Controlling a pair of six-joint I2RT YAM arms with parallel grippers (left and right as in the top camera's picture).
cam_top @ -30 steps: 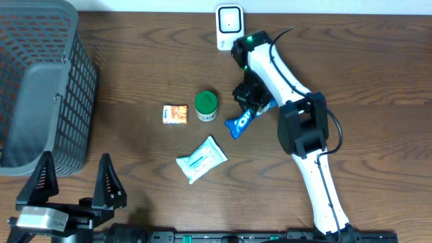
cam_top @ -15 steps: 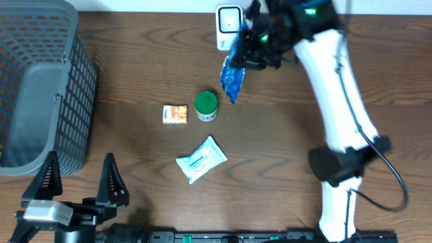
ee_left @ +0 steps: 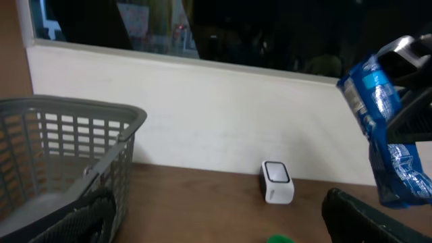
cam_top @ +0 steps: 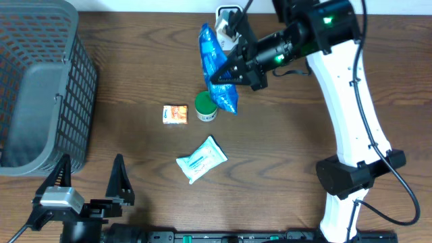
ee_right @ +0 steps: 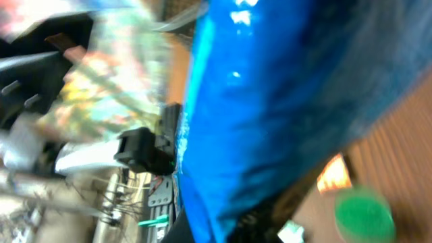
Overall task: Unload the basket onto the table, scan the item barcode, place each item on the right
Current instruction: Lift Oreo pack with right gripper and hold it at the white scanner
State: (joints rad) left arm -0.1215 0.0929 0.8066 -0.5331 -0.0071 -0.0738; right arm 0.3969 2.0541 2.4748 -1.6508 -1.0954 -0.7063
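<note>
Pinching the blue packet [cam_top: 210,50] in the right gripper [cam_top: 226,73], held above the green-lidded jar [cam_top: 206,106] and in front of the scanner [ee_left: 277,181]. Lifted off the table [cam_top: 270,148] since a second ago, leaving the left gripper [cam_top: 88,179] spread wide at the near edge.

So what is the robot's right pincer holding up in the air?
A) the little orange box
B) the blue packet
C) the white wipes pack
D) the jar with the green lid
B: the right pincer is shut on the blue packet, which hangs in the air in front of it.
</note>
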